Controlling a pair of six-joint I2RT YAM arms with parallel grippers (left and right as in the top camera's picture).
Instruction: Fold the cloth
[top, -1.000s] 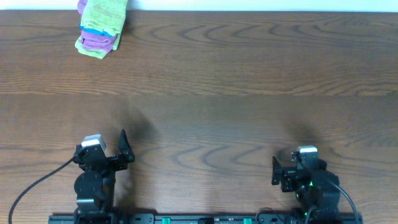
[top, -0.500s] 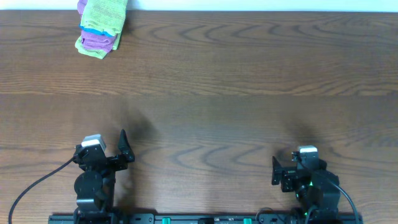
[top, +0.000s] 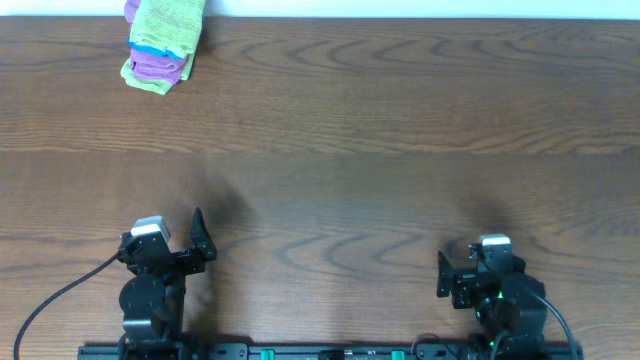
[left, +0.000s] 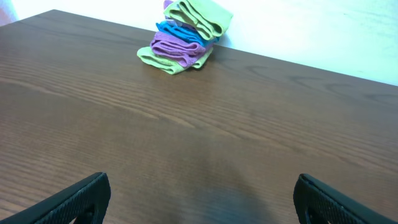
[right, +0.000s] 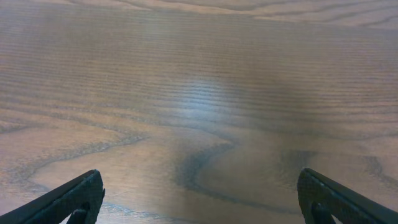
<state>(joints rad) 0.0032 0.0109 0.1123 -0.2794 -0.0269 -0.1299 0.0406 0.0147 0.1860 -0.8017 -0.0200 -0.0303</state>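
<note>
At far left, cloth pile (top: 160, 45), top out of frame.

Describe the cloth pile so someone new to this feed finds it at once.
Start with the brown wooden table in the overhead view and follow its far edge, by the white strip, to the left side. The cloth pile sits there: folded layers of light green, blue and purple. Its bright colours stand out against the dark wood around it.
</note>
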